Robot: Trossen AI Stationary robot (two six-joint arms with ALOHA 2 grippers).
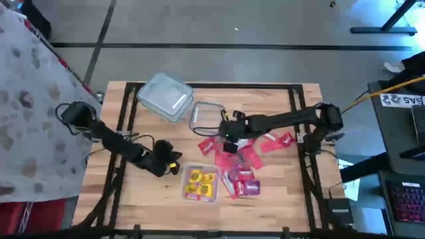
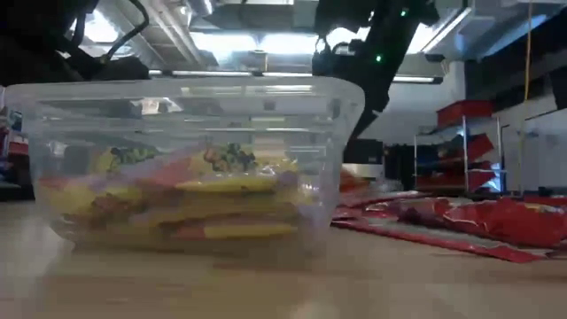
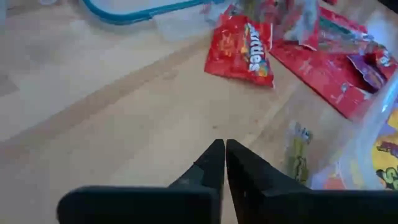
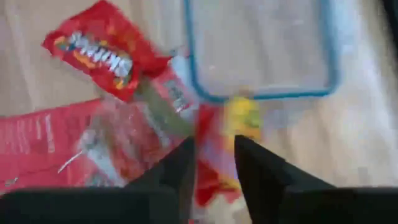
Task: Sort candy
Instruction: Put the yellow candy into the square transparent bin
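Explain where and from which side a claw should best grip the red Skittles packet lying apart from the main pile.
The red Skittles packet lies flat on the wooden table, apart from the red pile. Probably best: come straight down from above and pinch across its narrow width near a crimped end, where the thin foil can bunch. Its table-side edge is free of other sweets, so one finger fits there.

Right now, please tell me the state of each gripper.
Left gripper: jaws closed, holding nothing.
Right gripper: jaws partly open above a red and yellow candy packet.
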